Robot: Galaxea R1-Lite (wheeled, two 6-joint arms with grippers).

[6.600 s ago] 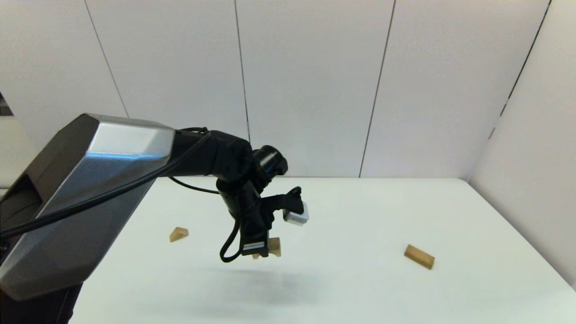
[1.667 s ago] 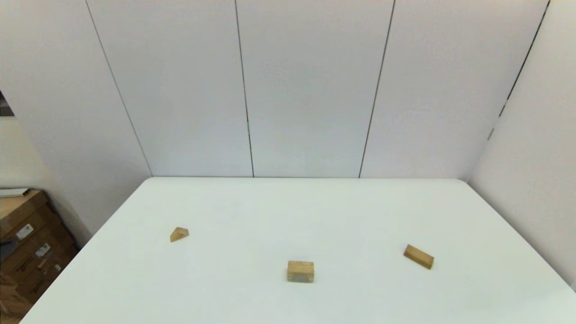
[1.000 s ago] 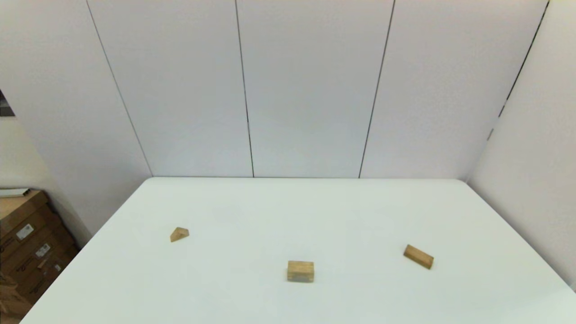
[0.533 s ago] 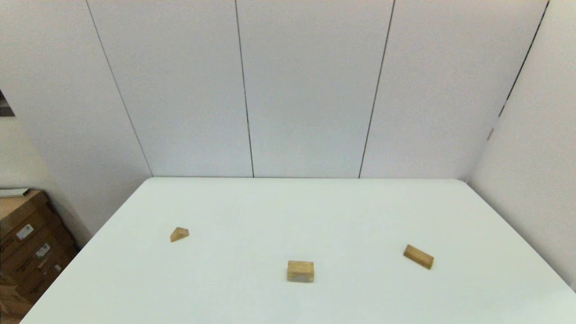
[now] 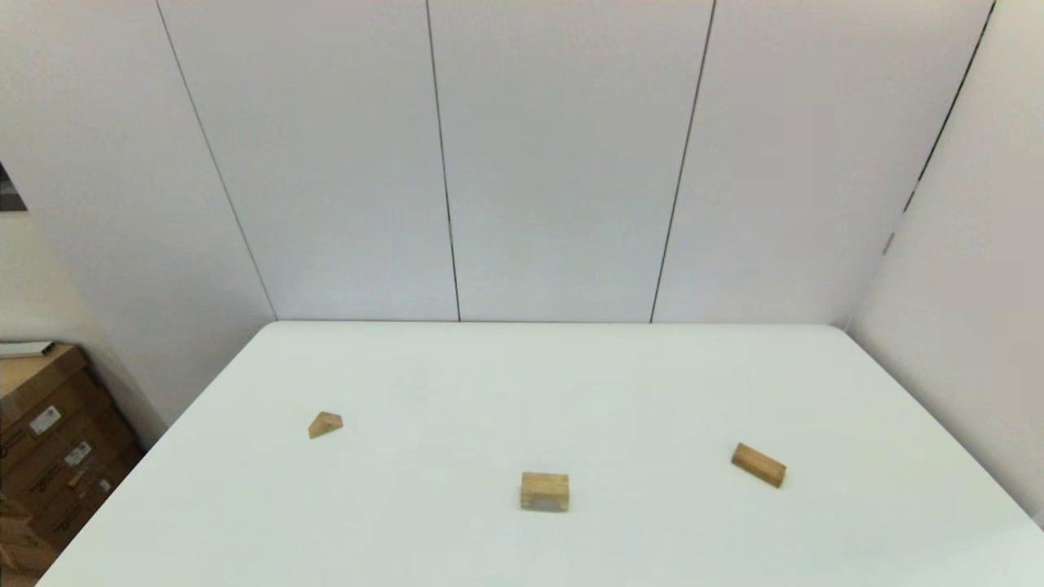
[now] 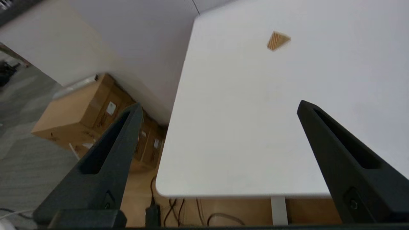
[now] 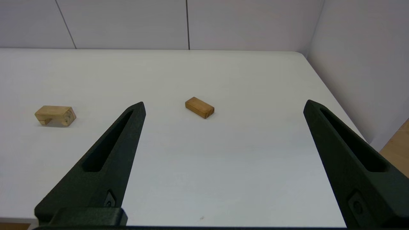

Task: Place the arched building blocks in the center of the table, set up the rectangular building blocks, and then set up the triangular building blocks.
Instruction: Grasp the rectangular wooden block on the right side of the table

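Grippers are both parked off the near edge of the table [image 5: 620, 383]: left gripper [image 6: 220, 108] spread wide by the near left corner, right gripper [image 7: 223, 107] spread wide too, neither holding anything. Arched block [image 5: 545, 492] sits near-center, hollow facing down. Rectangular block [image 5: 759, 465] lies flat to the right, triangular wedge [image 5: 325, 425] off to the left.

Tan wood blocks [image 5: 545, 492], matt grain, smooth white table [image 5: 571, 383], matt blk plastic pincer [image 7: 223, 105]
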